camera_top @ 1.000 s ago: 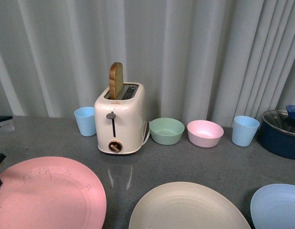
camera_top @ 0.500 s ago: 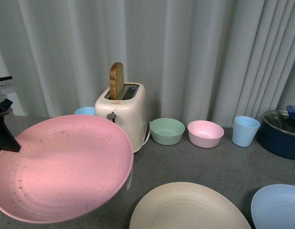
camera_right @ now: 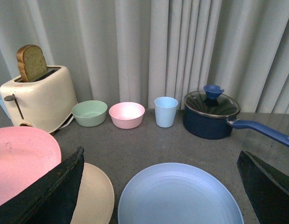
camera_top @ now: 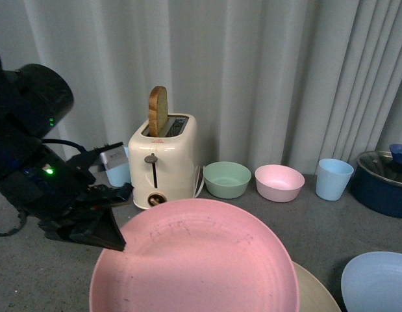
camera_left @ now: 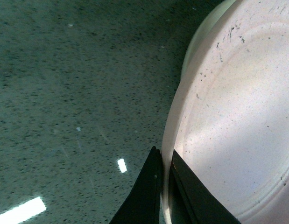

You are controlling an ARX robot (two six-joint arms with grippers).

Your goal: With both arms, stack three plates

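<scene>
Mostly grey speckled counter (camera_top: 356,221), white curtain (camera_top: 265,78), L gripper (camera_left: 164,177) clamps pink plate (camera_top: 201,260), R gripper (camera_right: 160,158) spread.

My left jaws hold the pink plate (camera_top: 194,260) aloft
Round, shallow and scuffed, it hangs clear of the desk, rim pinched between my left jaws, covering most of the cream-beige plate (camera_top: 315,290) lying flat beneath; the light blue plate (camera_top: 377,281) lies flat further right.

A pleated pale grey curtain (camera_top: 252,78) hangs behind a dark grey speckled countertop (camera_top: 356,227) catching bright glints.
</scene>
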